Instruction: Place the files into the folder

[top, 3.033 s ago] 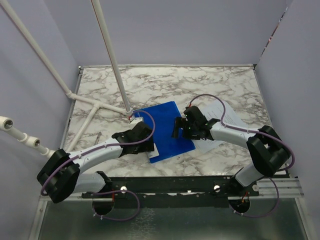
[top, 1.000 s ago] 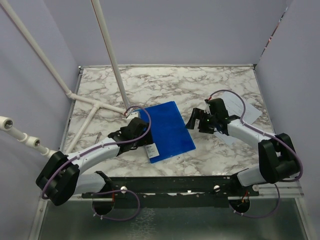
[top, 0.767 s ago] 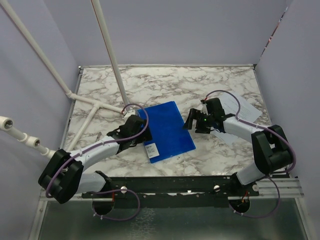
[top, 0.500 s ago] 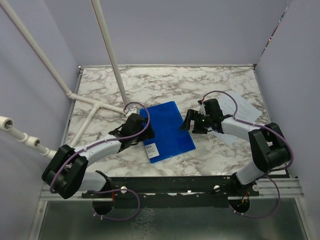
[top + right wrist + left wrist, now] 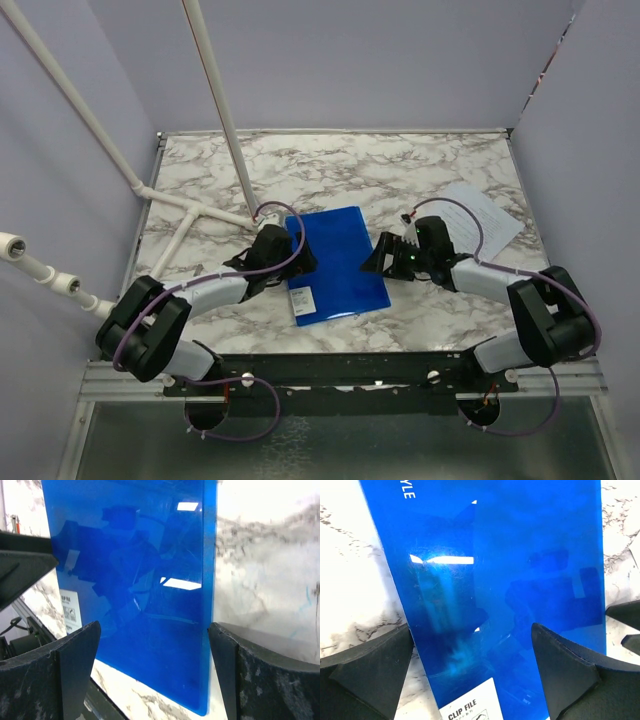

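The blue folder (image 5: 338, 262) lies flat and closed on the marble table, its white label (image 5: 303, 299) near the front left corner. My left gripper (image 5: 291, 256) is open, low at the folder's left edge. In the left wrist view the folder (image 5: 505, 580) fills the space between and beyond the left gripper's (image 5: 471, 630) fingers. My right gripper (image 5: 381, 258) is open at the folder's right edge. In the right wrist view that edge (image 5: 209, 605) runs just inside the right gripper's (image 5: 154, 629) right finger. The files (image 5: 485, 218) lie to the right, behind the right arm.
White pipes (image 5: 222, 115) rise from a T-joint (image 5: 190, 214) at the table's back left, close to the left arm. Purple walls (image 5: 590, 180) close in three sides. A black rail (image 5: 340, 370) runs along the near edge.
Both grippers have closed in on the folder's two side edges, the left one moving farther. The folder has turned a little, squarer to the table.
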Controlling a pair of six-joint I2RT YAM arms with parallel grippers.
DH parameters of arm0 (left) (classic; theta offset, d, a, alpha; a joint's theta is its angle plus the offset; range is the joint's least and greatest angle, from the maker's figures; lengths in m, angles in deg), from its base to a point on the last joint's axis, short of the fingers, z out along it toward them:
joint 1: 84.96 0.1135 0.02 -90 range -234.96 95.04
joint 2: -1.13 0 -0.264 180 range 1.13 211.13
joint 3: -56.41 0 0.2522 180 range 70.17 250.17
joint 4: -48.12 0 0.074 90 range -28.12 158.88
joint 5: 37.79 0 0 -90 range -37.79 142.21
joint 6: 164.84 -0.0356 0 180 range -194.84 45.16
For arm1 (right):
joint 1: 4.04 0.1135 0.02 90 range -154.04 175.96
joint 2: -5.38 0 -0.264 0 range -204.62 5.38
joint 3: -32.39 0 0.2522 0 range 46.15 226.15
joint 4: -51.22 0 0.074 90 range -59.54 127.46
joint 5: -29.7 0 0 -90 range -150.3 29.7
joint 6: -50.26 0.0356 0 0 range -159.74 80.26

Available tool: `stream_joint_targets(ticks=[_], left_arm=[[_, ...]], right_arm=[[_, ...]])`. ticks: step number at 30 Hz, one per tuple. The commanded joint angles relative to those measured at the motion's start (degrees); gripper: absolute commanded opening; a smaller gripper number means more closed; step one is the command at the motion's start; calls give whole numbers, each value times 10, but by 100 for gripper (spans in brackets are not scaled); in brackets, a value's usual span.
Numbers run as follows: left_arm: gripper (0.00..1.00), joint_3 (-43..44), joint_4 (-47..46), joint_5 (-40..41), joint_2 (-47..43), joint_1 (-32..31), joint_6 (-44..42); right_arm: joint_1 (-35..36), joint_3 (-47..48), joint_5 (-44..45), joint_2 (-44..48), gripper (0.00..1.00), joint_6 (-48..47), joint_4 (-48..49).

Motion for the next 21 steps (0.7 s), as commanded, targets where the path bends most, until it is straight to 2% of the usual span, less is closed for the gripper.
stream_joint_targets(ticks=[1,6,12,21], left_arm=[[99,-18,-33,-63,14,-1,-4],[99,-28,-54,-94,17,-2,-2],[99,-31,-58,-107,24,-15,1],[99,-6,132,20,-24,-14,17]], right_arm=[[6,-60,11,42,93,24,-44],[5,-93,32,99,93,36,-60],[5,-93,47,121,93,33,-81],[6,-50,86,199,94,0,-195]])
